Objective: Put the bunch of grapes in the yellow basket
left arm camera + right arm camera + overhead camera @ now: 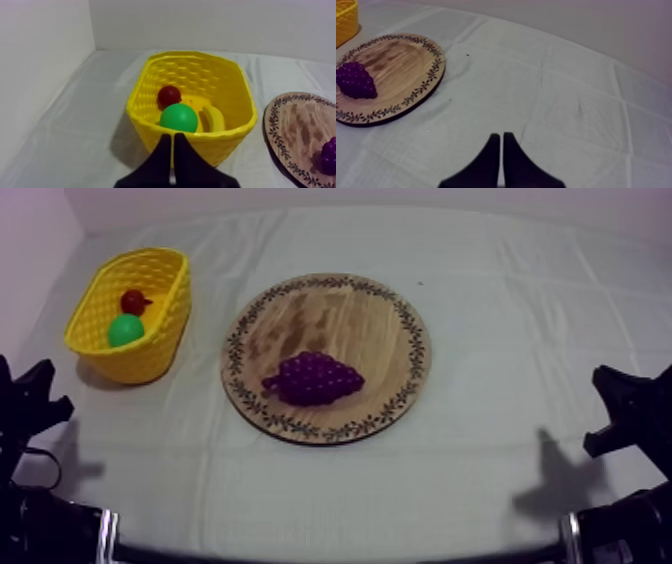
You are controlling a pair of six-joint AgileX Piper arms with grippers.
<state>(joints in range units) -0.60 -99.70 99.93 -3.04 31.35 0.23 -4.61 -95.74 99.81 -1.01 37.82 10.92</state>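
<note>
Top view: the bunch of grapes (313, 378) lies on its side on the near half of the round wooden board (330, 313), stem end pointing towards the yellow basket (165, 338). The bunch is deep purple, built of small rounded beads, and tapers away from the stem. The board's rim carries a dark leaf-vine pattern. The basket stands at my left side of the grey-white cloth (500, 478), apart from the board, and holds a small red fruit (132, 300) and a round green fruit (125, 330).

Left wrist view: the left gripper (172, 137) (fingers together in a narrow wedge, holding nothing) points at the basket's near wall; a banana (212, 117) lies beside the green fruit.

Right wrist view: the right gripper (501, 135), likewise pressed narrow and empty, hangs over bare cloth, well apart from the board.
</note>
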